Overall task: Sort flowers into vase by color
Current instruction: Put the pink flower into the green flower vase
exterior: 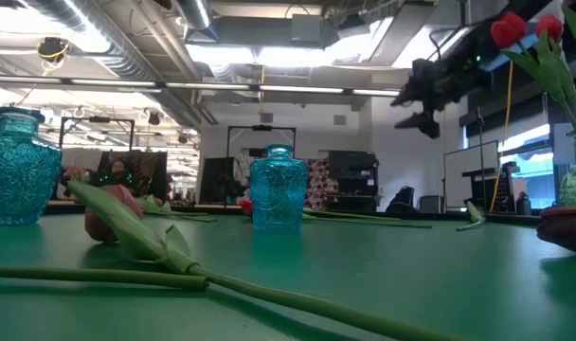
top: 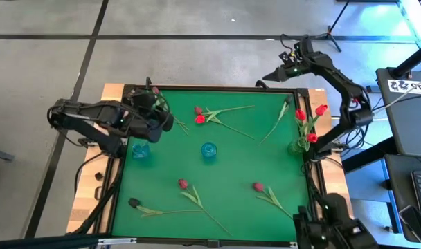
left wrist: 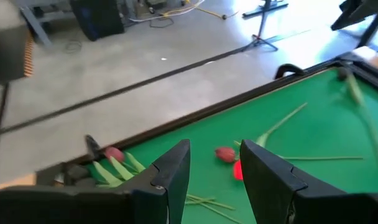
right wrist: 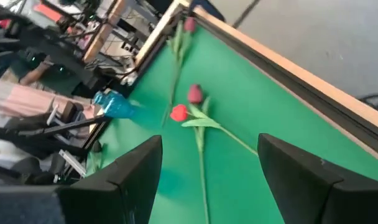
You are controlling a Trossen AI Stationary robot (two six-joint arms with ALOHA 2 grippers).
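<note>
Two dark grippers hang parted and empty over opposite ends of the green felt table (top: 217,173). The left gripper (left wrist: 214,165) hovers by the far-left corner, fingers spread around nothing. Its wrist view shows what the overhead view hides under the arm — a pinkish-red tulip (left wrist: 114,154) lying at the table's wooden rim, leaves trailing toward the gripper. The right gripper (top: 271,75) is raised off the far-right corner, also released; the low view catches it high against the ceiling lights.

Moving outward, a pair of red-headed tulips (top: 199,114) lies in the far middle, heads to the left, long green stems running rightward and fanning apart. A dark-headed tulip slants near the right side. Toward the near edge lie a pinkish-red tulip (top: 183,184) and another (top: 257,187), both with stems angling toward the near-right, and a black-headed tulip (top: 133,203) — its stem runs straight right.

Standing upright in a clear green glass vase (top: 298,145) at the right edge are bright red tulips (top: 302,115). A small turquoise glass vase (top: 208,151) stands mid-table, and a second turquoise vase (top: 140,151) just beside the left arm.
</note>
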